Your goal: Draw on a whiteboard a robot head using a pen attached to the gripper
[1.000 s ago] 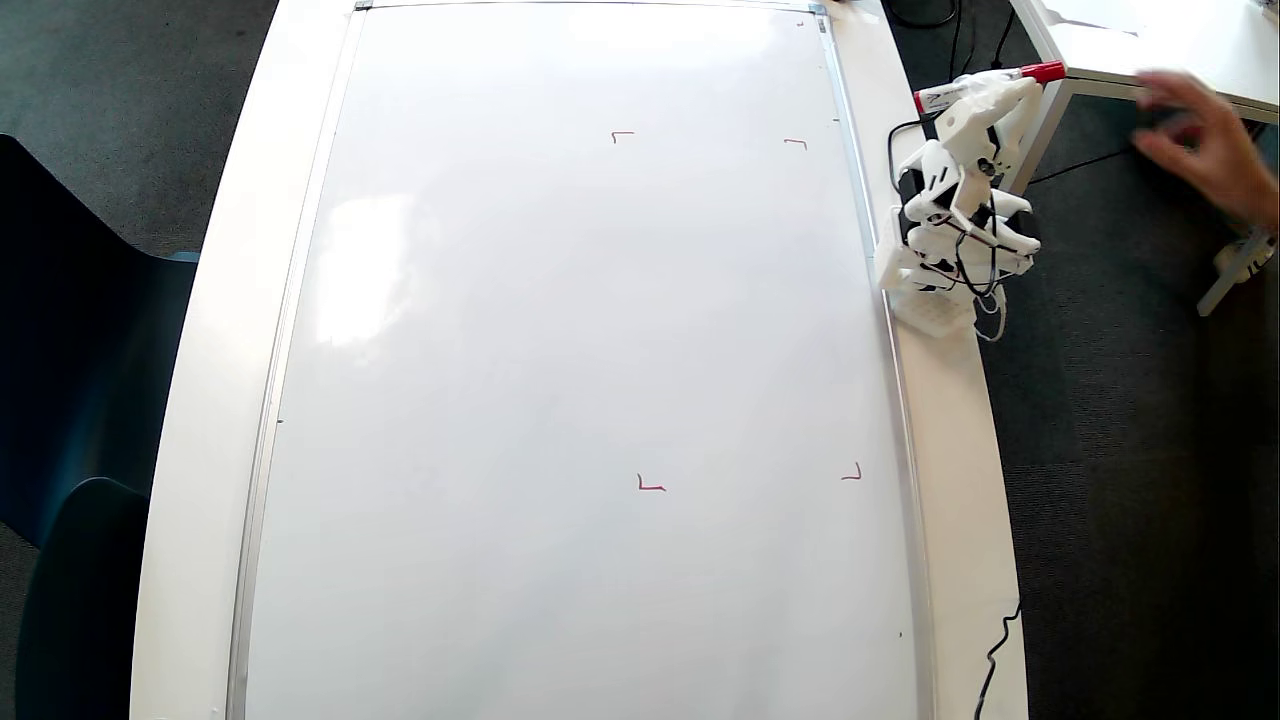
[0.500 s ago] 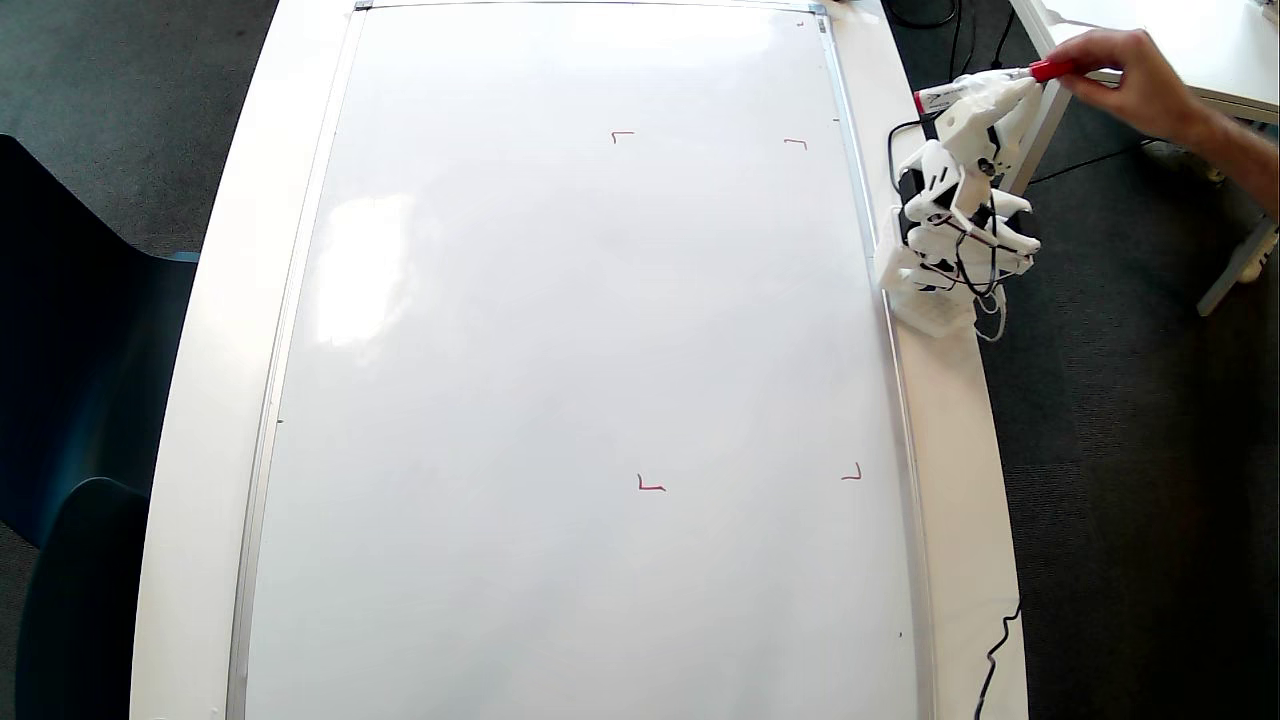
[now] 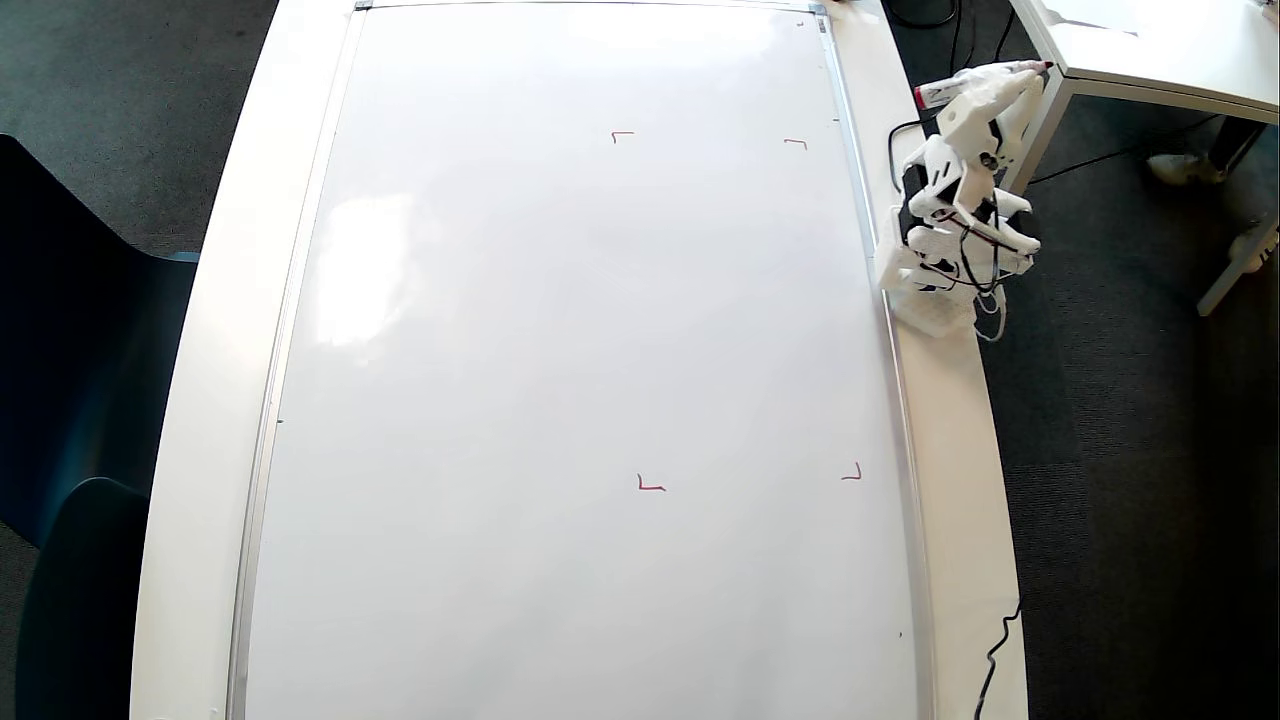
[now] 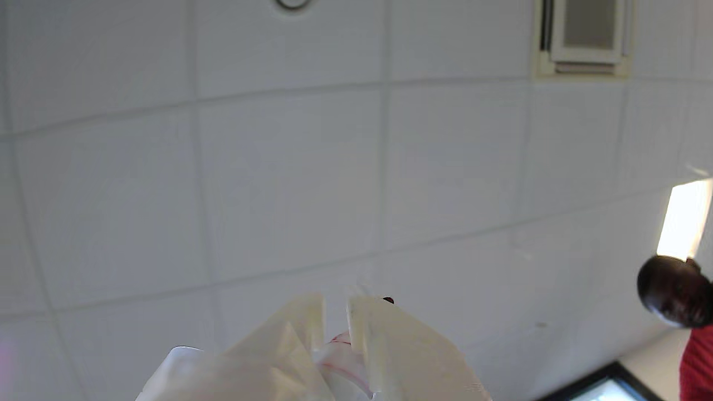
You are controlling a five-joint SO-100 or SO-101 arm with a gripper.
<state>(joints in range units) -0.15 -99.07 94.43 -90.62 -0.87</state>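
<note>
Tool (image 3: 1015,75) (with pen (image 3: 975,84)) beyond whiteboard (image 3: 560,350) edge

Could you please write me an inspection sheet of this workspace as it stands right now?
Surface: the whiteboard lies flat on a white table, glossy, with glare patches.
Job's things: no robot head drawn; only four red corner marks. The pen sits in the claw, its dark tip bare, off the board.
Clutter: nothing seen on the board.
Grippers: the claw is folded up beside the board's right edge in the overhead view; the wrist view faces the ceiling.
Cables: black cables loop around the arm; another cable hangs off the table edge.
Surroundings: dark carpet, a dark chair, a second white table, a person.
</note>
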